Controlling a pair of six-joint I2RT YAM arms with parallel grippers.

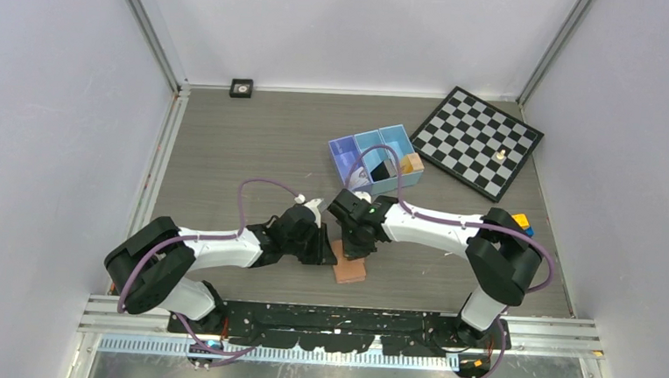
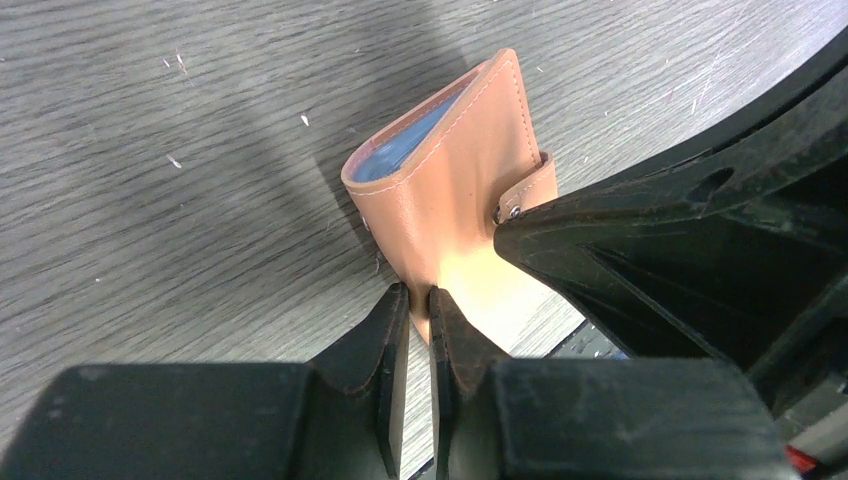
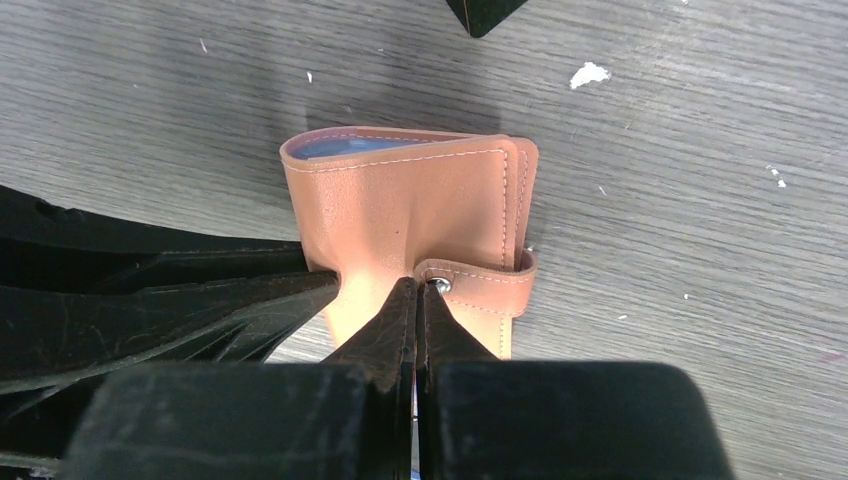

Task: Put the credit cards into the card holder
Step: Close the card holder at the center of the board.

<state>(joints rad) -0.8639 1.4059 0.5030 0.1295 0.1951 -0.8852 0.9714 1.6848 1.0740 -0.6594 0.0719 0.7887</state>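
Observation:
The card holder, a salmon-tan folded wallet, lies near the table's front edge between my two arms. Its blue lining shows at the open end, and the snap tab wraps one side. My left gripper is shut on the holder's near edge, with leather pinched between the tips. My right gripper is shut, its tips pressing on the cover right beside the snap stud. One black credit card leans in the middle compartment of the blue bin.
A tan-orange block sits in the bin's right compartment. A chessboard with one light piece lies at the back right. A yellow-and-blue object sits behind the right arm. A dark corner pokes in beyond the holder.

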